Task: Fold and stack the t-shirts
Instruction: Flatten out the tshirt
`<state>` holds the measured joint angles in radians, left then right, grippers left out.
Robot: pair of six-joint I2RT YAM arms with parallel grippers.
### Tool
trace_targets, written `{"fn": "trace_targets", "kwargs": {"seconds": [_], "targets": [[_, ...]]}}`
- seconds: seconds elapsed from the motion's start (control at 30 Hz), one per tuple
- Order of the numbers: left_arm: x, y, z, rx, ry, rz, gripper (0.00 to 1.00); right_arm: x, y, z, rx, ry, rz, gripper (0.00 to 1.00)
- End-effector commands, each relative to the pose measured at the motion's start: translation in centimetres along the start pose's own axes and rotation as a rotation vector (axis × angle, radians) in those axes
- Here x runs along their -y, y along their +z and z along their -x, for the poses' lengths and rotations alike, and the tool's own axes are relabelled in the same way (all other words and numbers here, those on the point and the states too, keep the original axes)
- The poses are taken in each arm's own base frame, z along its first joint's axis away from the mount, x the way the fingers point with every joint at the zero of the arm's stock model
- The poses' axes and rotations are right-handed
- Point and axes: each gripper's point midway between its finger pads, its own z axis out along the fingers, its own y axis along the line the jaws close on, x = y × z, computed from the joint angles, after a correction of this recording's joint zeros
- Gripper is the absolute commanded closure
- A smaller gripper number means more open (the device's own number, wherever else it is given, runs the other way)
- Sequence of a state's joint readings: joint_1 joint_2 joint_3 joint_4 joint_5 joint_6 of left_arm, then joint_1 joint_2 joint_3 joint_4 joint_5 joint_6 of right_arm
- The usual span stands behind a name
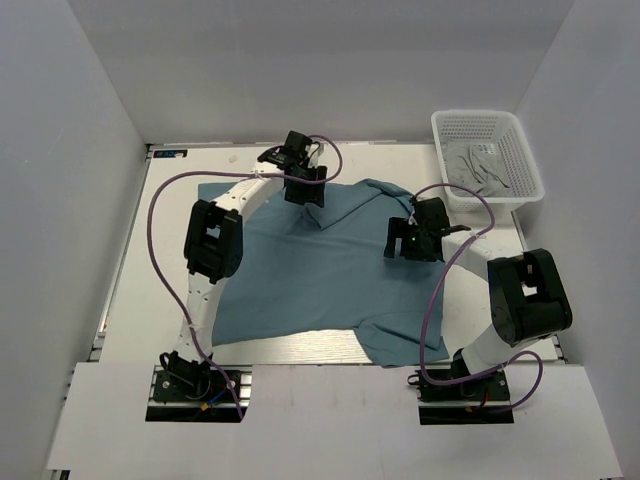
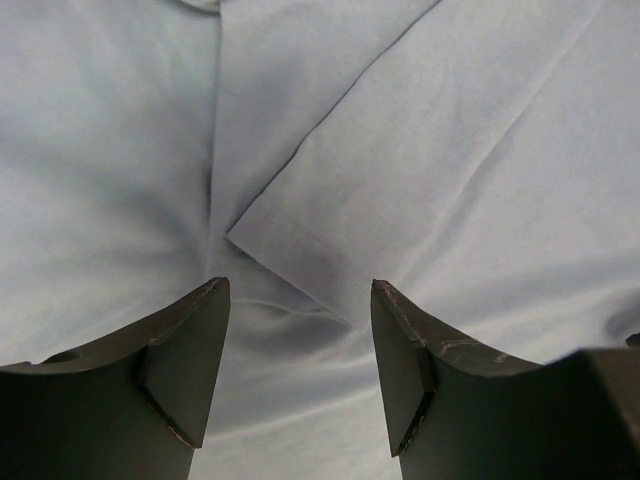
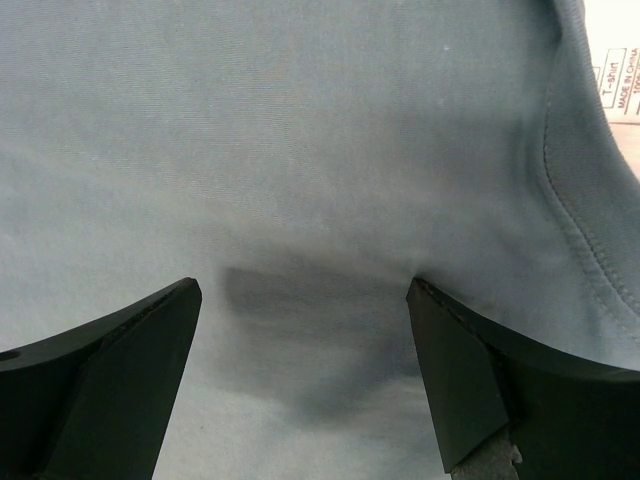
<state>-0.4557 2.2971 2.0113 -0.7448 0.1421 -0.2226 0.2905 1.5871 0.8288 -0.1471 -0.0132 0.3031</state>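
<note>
T-shirt [image 1: 320, 275] lies spread on table [image 1: 135, 290], bottom-right edge rumpled. Left gripper [image 2: 300, 290] at shirt's far edge, over folded flap with hemmed corner, jaws apart, nothing between them. Right gripper [image 3: 305, 285] over shirt's right side beside collar seam, jaws wide apart, empty. White basket [image 1: 487, 114] at far right holds grey cloth.

matt cloth t-shirt [image 1: 330, 270], perhaps plastic basket [image 1: 497, 199]
</note>
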Motion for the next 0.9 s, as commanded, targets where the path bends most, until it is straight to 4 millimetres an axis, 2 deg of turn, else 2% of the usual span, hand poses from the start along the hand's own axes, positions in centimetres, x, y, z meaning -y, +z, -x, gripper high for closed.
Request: {"fn": "trace_targets", "kwargs": {"seconds": [0.0,0.03,0.13,0.27,0.3,0.37,0.43,0.47,0.5,0.53,0.6,0.67,0.77,0.87], "targets": [[1.4,0.5,0.2,-0.012,0.030,-0.052,0.31,1.9,0.3,-1.3,-0.045,-0.010,-0.081,0.10],[1.1,1.2,-0.6,-0.041,0.025,-0.046,0.31,2.0,0.4,-1.3,-0.046,-0.014,-0.086,0.10],[0.8,1.6,-0.5,-0.052,0.013,-0.022,0.31,1.9,0.6,-1.3,-0.048,-0.015,-0.084,0.10],[1.3,2.3,-1.2,-0.066,0.009,-0.035,0.40,0.9,0.7,-1.8,-0.068,-0.002,-0.019,0.10],[1.7,2.3,-1.3,-0.070,0.009,-0.056,0.48,0.6,0.8,-1.7,-0.061,-0.001,-0.007,0.10],[1.9,2.4,-1.2,-0.057,0.011,-0.073,0.59,0.8,0.7,-2.1,-0.063,0.004,-0.011,0.10],[2.3,1.5,-0.3,-0.020,0.007,-0.082,0.82,0.8,0.6,-2.2,-0.057,0.010,-0.014,0.10],[2.2,1.7,-0.9,-0.034,-0.006,-0.079,0.82,0.9,0.6,-2.1,-0.057,0.012,-0.015,0.10],[2.2,1.8,-0.6,-0.026,-0.004,-0.081,0.96,0.7,0.6,-2.1,-0.056,0.008,-0.009,0.10],[2.3,1.4,-0.3,-0.011,-0.002,-0.084,1.00,0.8,0.6,-1.9,-0.052,0.012,-0.011,0.10],[2.6,0.5,0.2,0.011,0.002,-0.090,1.00,0.6,0.6,-1.7,-0.050,0.010,-0.007,0.10],[2.9,-0.7,1.0,0.044,0.008,-0.098,1.00,0.6,0.6,-1.7,-0.050,0.009,-0.007,0.10],[3.3,-2.0,3.4,0.144,0.073,-0.106,1.00,0.7,0.5,-1.9,-0.053,0.009,-0.014,0.10],[4.1,-3.2,8.1,0.300,0.180,-0.117,1.00,0.6,0.4,-1.8,-0.048,0.002,-0.010,0.10]]}}
